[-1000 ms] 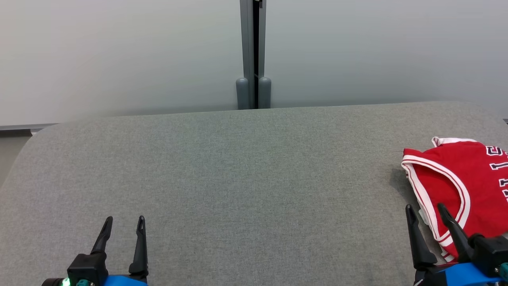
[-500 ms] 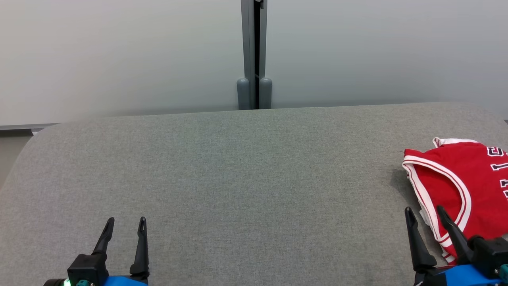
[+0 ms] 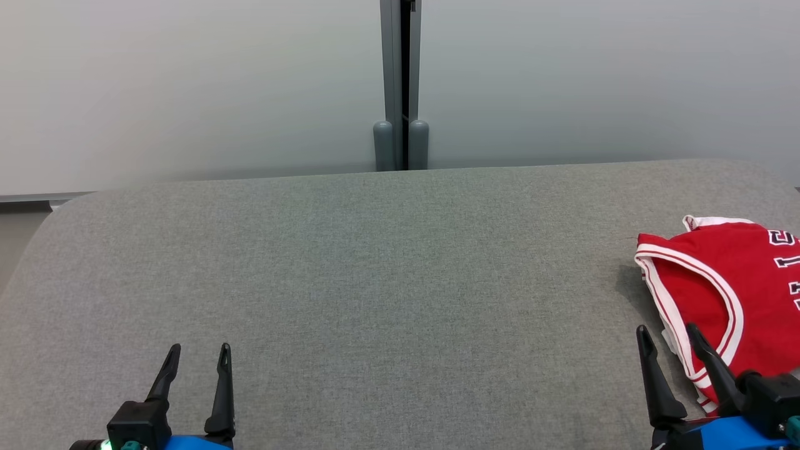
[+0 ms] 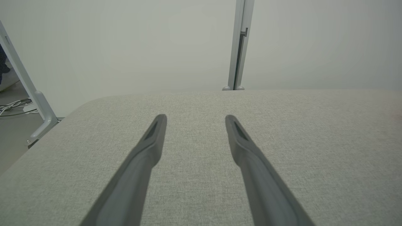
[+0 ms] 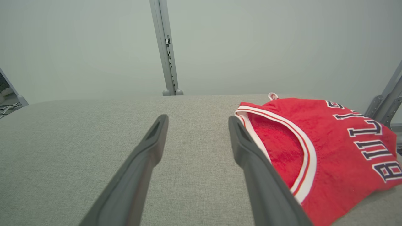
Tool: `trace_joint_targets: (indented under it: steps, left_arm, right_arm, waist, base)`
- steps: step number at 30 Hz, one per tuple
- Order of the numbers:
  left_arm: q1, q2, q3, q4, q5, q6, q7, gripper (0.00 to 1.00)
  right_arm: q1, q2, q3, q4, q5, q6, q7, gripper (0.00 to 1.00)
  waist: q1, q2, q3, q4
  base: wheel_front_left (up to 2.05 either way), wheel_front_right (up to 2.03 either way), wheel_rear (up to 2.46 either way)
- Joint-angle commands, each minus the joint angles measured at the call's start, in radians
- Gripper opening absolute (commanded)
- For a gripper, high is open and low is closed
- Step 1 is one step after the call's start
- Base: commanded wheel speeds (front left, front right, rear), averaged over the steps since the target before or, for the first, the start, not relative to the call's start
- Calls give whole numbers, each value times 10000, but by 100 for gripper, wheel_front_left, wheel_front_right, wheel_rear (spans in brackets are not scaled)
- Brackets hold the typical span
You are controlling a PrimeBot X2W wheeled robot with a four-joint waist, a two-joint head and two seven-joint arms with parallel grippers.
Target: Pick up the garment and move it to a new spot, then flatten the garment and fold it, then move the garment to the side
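So the red jersey (image 3: 731, 281) was left lying folded over at the right edge of the table (image 3: 375, 262). Left claw (image 3: 200, 347) and right claw (image 3: 667, 328) were held wide and empty over the table's near edge. The job could probably be called done.

Garment (image 3: 731, 281): red, white bands at the openings with a thin red line through them; dark letters outlined white.
Surface (image 3: 375, 281): grey-green, fine flecked weave.
Left claw (image 3: 200, 347), right claw (image 3: 667, 328): black fingers on blue bodies (a green light glows at the left one).
Wall panels (image 3: 187, 81): pale grey.
Post (image 3: 400, 81): mid grey, dark gap down its middle.
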Motion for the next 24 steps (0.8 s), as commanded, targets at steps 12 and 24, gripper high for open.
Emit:
trace_joint_targets:
  steps: [12, 24]
  left_arm:
    - [-45, -246, 204, 42, -824, -147, 229, 0]
    - [-312, -621, 839, 117, -2704, -530, 764, 0]
  right_arm:
    - [-121, -6, 57, 249, 1032, 0, 7, 0]
    - [-549, -95, 83, 791, 3366, 0, 125, 0]
  waist:
    - [3, 0, 98, 28]
    - [2, 0, 91, 26]
  base:
    - [0, 0, 0]
    - [0, 0, 0]
